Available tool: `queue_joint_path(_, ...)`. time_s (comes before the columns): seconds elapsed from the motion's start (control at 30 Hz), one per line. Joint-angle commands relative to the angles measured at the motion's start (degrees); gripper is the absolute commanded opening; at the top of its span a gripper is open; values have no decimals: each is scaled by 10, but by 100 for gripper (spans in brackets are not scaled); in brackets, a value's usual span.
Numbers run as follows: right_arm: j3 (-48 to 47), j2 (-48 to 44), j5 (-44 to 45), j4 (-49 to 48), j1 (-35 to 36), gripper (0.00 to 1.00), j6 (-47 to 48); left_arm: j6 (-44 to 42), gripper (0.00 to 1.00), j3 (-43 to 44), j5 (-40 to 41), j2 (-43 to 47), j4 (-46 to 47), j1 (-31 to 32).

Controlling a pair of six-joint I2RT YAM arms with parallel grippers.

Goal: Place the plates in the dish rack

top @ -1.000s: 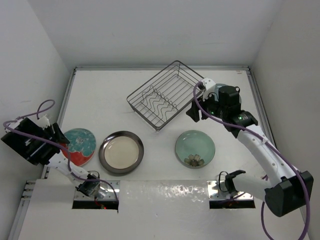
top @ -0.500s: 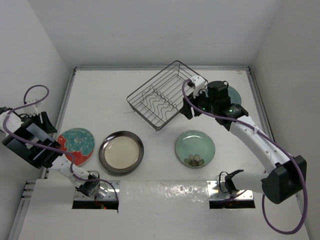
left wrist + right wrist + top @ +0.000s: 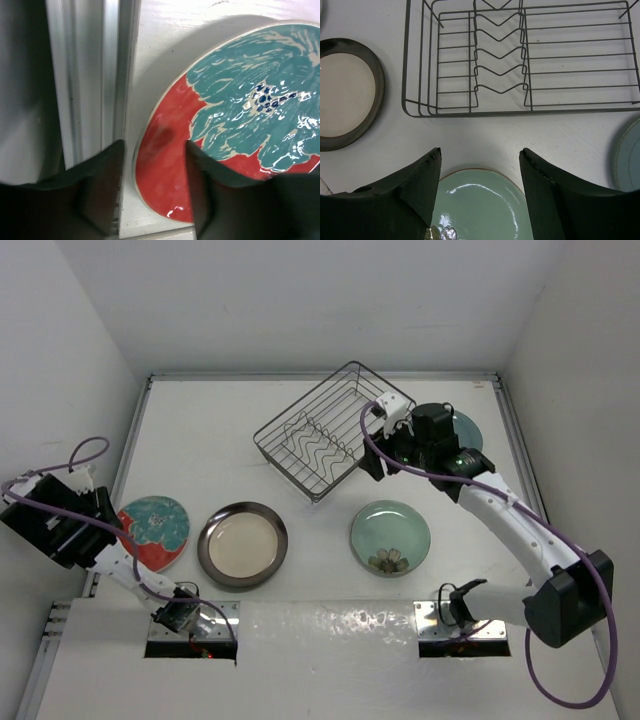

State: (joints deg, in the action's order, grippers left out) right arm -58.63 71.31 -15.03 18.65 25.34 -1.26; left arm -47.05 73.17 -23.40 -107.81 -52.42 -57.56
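- Evidently glazed ceramic, the plates should be stiff, fairly heavy, slick and breakable. Lying flat, each is best pinched at the rim, and a loose grip would likely slip.
- Red plate [image 3: 240, 125] lies flat at the table's left edge, just beside the rail [image 3: 90, 75].
- Left claw [image 3: 152, 185] has its jaws apart, straddling that plate's left rim. One finger is on the rail side and the other over the red glaze, with nothing clamped.
- Right claw [image 3: 480, 185] is also apart and empty, over the gap between rack [image 3: 520, 65] and green plate [image 3: 480, 205], whose far rim sits between its fingers.
- Cream plate [image 3: 242, 544] lies between the red and green ones. Grey plate [image 3: 470, 428] lies right of the rack, partly hidden by the arm.
- Rack holds no plates.
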Motion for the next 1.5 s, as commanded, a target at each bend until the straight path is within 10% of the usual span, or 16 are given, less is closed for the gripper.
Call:
queue_joint_path(0.0,-23,-2,9,-5,7,63,8,-13,44,-8,-11,-24,18,-12)
queue_joint_path(0.3,-31,3,17,-1,9,64,8,-23,0,-28,-19,-42,-8,-10)
queue_joint_path(0.8,-38,16,16,7,11,64,16,-35,0,80,-171,48,-102,64)
queue_joint_path(1.47,7,-19,45,-18,12,64,-11,116,0,156,-82,139,55,314)
